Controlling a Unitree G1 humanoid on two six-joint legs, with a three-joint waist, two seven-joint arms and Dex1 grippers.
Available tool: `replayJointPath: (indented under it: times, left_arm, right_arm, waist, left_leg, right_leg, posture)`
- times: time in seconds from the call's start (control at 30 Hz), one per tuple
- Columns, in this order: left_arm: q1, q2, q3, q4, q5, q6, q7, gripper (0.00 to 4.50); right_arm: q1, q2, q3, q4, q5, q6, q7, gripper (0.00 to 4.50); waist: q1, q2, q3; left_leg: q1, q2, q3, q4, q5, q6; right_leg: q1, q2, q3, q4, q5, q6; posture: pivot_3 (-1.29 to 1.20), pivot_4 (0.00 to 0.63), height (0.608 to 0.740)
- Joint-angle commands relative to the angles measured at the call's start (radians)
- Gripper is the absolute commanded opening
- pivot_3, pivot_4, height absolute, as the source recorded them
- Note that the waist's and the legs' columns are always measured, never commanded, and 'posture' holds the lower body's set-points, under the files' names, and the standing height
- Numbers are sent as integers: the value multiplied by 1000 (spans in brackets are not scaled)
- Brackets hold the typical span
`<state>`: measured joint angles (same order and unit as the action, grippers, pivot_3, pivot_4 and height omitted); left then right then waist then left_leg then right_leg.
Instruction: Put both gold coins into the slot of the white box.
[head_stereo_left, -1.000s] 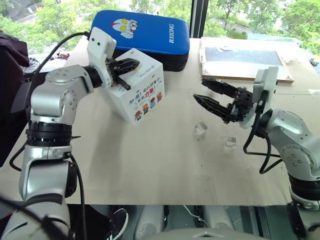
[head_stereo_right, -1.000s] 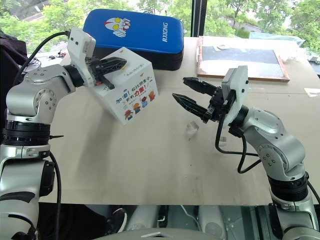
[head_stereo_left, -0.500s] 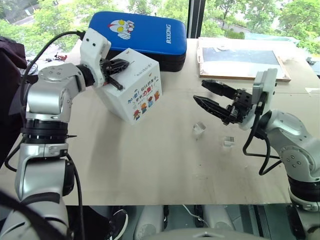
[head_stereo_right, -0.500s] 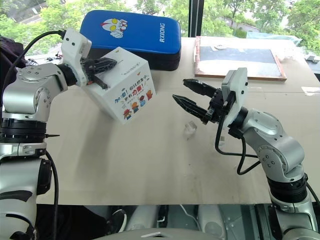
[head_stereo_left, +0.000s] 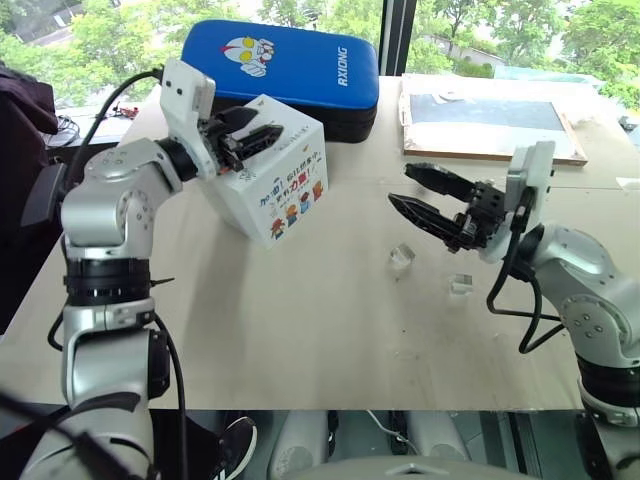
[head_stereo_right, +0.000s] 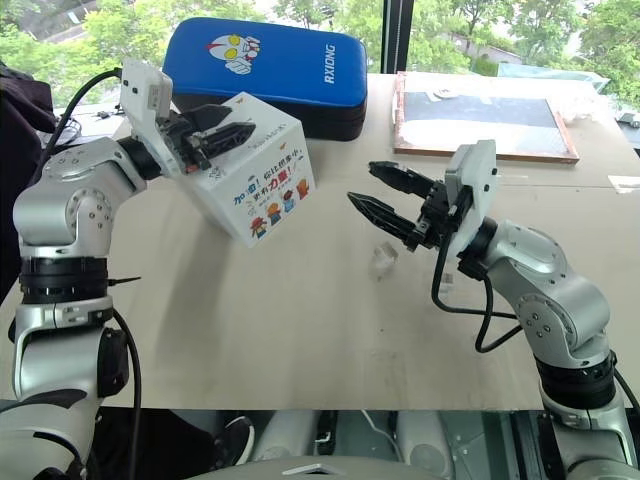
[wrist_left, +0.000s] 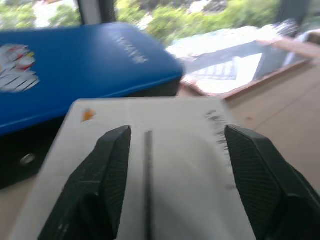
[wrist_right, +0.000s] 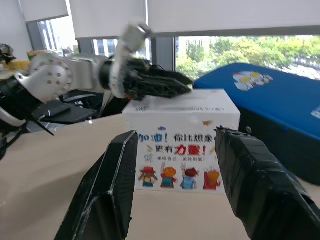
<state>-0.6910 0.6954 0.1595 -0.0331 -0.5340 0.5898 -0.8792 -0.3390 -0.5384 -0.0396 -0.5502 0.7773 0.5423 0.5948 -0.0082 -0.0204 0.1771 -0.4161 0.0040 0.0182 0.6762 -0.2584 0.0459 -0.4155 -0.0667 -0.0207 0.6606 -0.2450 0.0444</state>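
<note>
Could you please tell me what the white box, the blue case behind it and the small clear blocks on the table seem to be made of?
The white cube box with printed cartoon figures looks like matte printed cardboard: crisp folded edges, a cut slot. The blue case seems a padded shell, probably fabric-covered: soft rounded edges, slight sheen. The two small clear blocks look like transparent plastic or acrylic; the table shows through.

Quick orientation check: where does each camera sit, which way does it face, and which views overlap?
Left and right eye views: on the head, looking forward and down over the table; both arms show, with the left gripper above the white box.
Left wrist view: along the left gripper's parted fingers at the slot and the blue case.
Right wrist view: along the right gripper, facing the white box and the left gripper.
Shared: every view shows the white box.
</note>
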Motion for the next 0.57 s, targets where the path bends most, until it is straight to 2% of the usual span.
replayJointPath:
  times: [0.03, 0.17, 0.23, 0.33, 0.37, 0.4, 0.43, 0.47, 0.53, 0.57]
  left_arm:
    - [98, 26, 18, -225, -137, 58, -90, 3006]
    - [272, -4, 19, -405, -242, 179, 3, 3006]
    - [398, -32, -23, -474, -196, 169, 69, 3006]
    - [557, -110, -85, -479, -61, 32, 150, 3006]
    - [602, -125, -107, -448, -24, 6, 162, 3041]
    - [642, -124, -138, -420, 30, -48, 154, 3277]
    - [681, -129, -160, -392, 65, -88, 147, 3550]
    - [708, -131, -175, -371, 89, -119, 139, 3980]
    - [742, -140, -198, -334, 143, -197, 138, 4329]
    - [751, -146, -205, -320, 164, -225, 143, 4329]
  right_arm:
    - [75, -40, -78, -32, -1, -25, 35, 2642]
    - [286, -102, -178, 17, -68, -120, 141, 2642]
    - [385, -101, -230, 70, -88, -175, 183, 2642]
    - [494, -120, -251, 165, -174, -286, 265, 2642]
    - [523, -132, -249, 200, -205, -324, 298, 3135]
    - [542, -133, -251, 228, -218, -348, 318, 3389]
    - [557, -128, -254, 259, -226, -370, 333, 3810]
    - [565, -123, -256, 285, -233, -390, 344, 4419]
    - [578, -114, -249, 348, -281, -476, 368, 4500]
    - [583, -114, -243, 373, -302, -513, 381, 4500]
  waist:
    - [1, 0, 0]
    - [8, 0, 0]
    - [8, 1, -1]
    - [7, 2, -1]
    - [7, 2, -1]
    - [8, 2, -1]
    - [7, 2, -1]
    - [7, 2, -1]
    - [7, 2, -1]
    - [7, 2, -1]
  left_leg:
    - [0, 0, 0, 0, 0, 0]
    - [2, 0, 0, -1, -1, 2]
    - [3, 0, 0, -1, -3, 4]
    - [7, 0, 2, -1, -3, 5]
    - [8, 0, 2, -1, -3, 5]
    - [8, 0, 3, -1, -3, 5]
    - [9, 0, 3, -1, -3, 5]
    - [14, 1, 4, -1, -3, 5]
    - [19, 2, 4, -2, -3, 5]
    - [20, 3, 4, -2, -3, 5]
  right_leg:
    - [0, -4, 1, 0, 0, 0]
    - [1, -4, 0, 0, 0, 0]
    - [3, -4, 1, 1, 0, 0]
    - [5, -3, 4, 1, 0, 0]
    - [6, -3, 4, 1, 0, 0]
    - [6, -2, 5, 2, 0, 0]
    - [7, -1, 5, 2, 0, -1]
    - [10, 2, 6, 2, 0, -2]
    - [14, 2, 7, 2, -2, -5]
    - [14, 2, 7, 1, -1, -7]
  posture:
    - [0, 150, 740]
    - [0, 150, 740]
    - [0, 150, 740]
    - [0, 150, 740]
    - [0, 150, 740]
    - [0, 150, 740]
    - [0, 150, 740]
    - [0, 150, 740]
    - [0, 150, 740]
    - [0, 150, 740]
